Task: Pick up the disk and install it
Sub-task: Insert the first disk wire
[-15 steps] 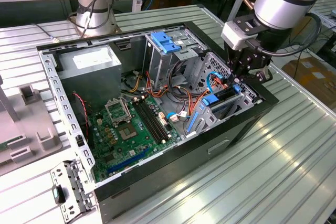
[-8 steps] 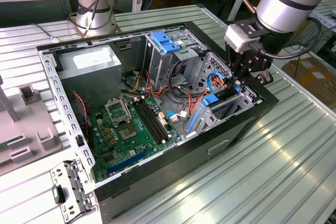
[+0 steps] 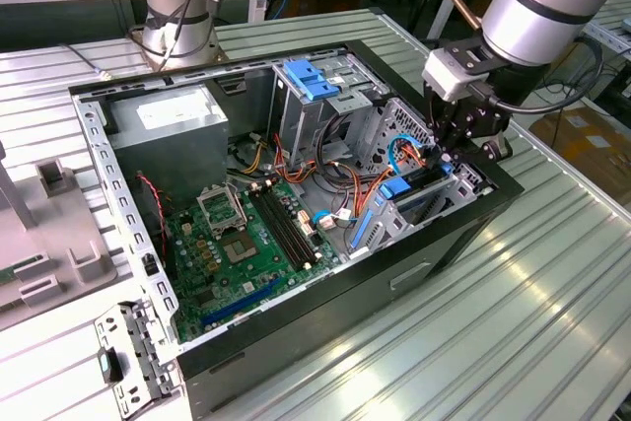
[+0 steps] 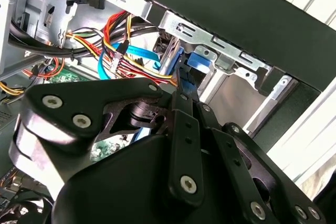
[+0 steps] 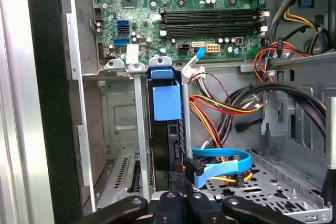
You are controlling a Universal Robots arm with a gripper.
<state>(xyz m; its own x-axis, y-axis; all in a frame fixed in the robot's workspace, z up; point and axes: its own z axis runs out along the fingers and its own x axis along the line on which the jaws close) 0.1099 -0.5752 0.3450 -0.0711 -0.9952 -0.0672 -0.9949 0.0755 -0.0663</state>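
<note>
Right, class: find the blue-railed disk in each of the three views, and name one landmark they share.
Exterior view: the disk stands on edge in the drive cage at the case's corner on the exterior view's right.
First wrist view: the disk is central, blue tab facing the camera.
Second wrist view: the disk is just under the case's edge.
Shared landmark: the light-blue flat cable beside it.

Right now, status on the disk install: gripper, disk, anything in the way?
Gripper down inside the computer case, at the drive bay. Disk standing on edge in the bay slot, blue tab up. Light blue cable and loose wires right beside the bay.
</note>
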